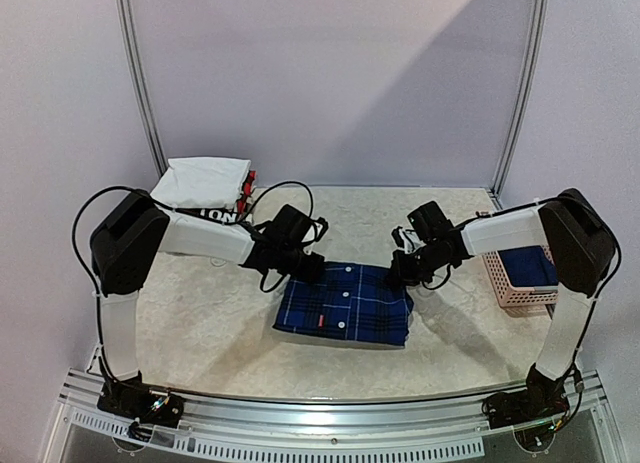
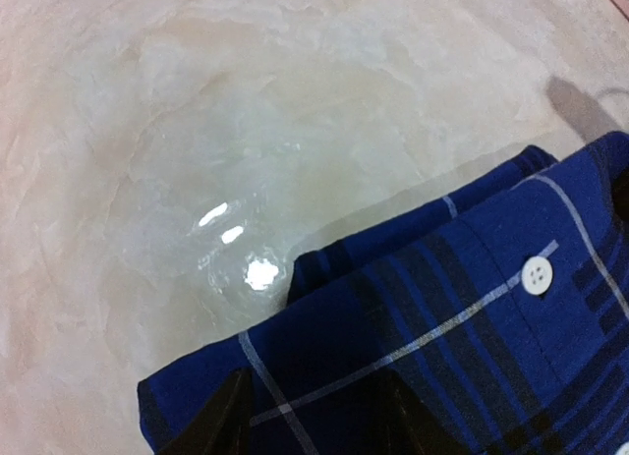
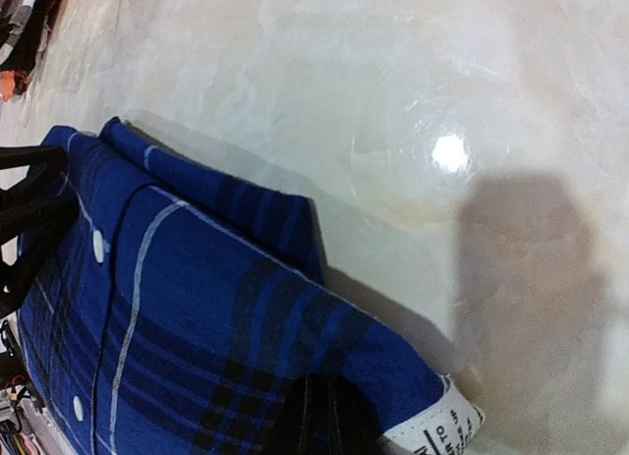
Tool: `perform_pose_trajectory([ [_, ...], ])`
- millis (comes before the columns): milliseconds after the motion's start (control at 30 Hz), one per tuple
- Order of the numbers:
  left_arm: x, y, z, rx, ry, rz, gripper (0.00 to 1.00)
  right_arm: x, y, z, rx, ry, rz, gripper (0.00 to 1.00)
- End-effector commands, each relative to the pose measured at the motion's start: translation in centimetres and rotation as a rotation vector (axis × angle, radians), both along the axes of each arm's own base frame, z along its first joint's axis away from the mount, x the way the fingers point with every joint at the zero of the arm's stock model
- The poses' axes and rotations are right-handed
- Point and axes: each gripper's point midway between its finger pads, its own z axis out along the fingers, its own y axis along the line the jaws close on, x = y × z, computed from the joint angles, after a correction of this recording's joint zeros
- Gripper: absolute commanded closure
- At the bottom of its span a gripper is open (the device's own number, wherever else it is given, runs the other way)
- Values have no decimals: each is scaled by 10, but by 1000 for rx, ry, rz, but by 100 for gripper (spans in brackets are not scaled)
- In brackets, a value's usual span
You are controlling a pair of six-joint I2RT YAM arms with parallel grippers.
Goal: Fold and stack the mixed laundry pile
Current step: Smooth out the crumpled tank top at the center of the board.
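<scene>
The dark-blue plaid shirt (image 1: 345, 303) lies folded into a rectangle mid-table, buttons up. My left gripper (image 1: 308, 268) is at its far left corner. In the left wrist view its two dark fingers (image 2: 211, 421) stand apart with plaid cloth (image 2: 472, 308) spanning under and between them. My right gripper (image 1: 403, 273) is at the far right corner. There its fingertips (image 3: 329, 416) are pressed together in the cloth (image 3: 197, 298) beside the white care label (image 3: 442, 426), and that corner sits slightly raised. A navy garment (image 1: 530, 266) lies in the basket.
A pink lattice basket (image 1: 505, 293) stands at the right, just beyond the right arm. A white folded garment (image 1: 205, 181) rests on a black white-lettered one (image 1: 215, 215) at the back left. Pale walls and metal posts close off the back.
</scene>
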Motion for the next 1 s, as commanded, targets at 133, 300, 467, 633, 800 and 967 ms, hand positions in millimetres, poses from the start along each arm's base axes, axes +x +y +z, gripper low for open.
perform_pose_trajectory([
  [133, -21, 28, -27, -2, 61, 67, 56, 26, -9, -18, -82, 11, -19, 92],
  [300, -26, 26, 13, -28, -3, 58, 55, 27, 9, 19, -56, -24, 40, 91],
  [467, -33, 22, 59, -51, -70, 41, 52, 5, 31, 60, -35, -88, 108, 90],
  [633, -62, 15, 84, -39, -113, 2, 51, -33, 46, 74, -22, -106, 159, 89],
  [800, -102, 0, 83, -40, -98, -59, 54, -73, 61, 74, 2, -102, 219, 89],
  [967, -135, -11, 58, -34, -56, -107, 58, -92, 61, 56, -17, -82, 225, 89],
])
